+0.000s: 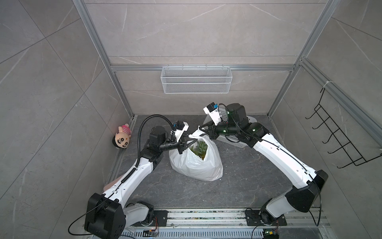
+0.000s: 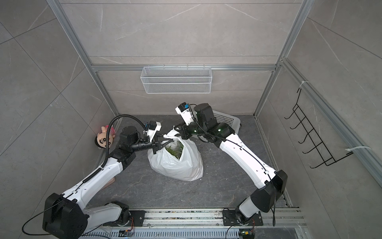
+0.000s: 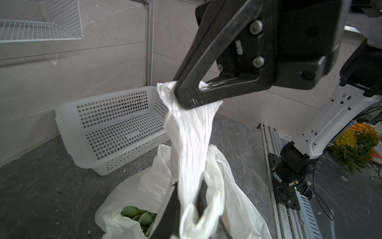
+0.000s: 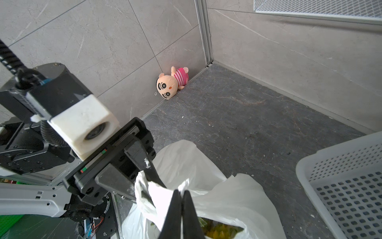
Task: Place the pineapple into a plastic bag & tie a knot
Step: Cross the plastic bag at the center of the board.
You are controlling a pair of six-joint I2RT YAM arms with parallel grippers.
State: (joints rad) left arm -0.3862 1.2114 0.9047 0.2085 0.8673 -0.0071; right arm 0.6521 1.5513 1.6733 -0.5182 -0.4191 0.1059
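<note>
pineapple already inside plastic bag at table centre, mouth gaping. right gripper clenched on handle strip end, far side. left gripper straddles strip lower down; cannot tell whether gripping. strips perhaps crossed; knot not yet tied.

You have the bag in the middle of the floor, with the pineapple in it. Behind it to the right lies the basket, partly under the right arm. The toy lies at the left wall, the wire basket hangs on the back wall, and the rack hangs at the right wall.
</note>
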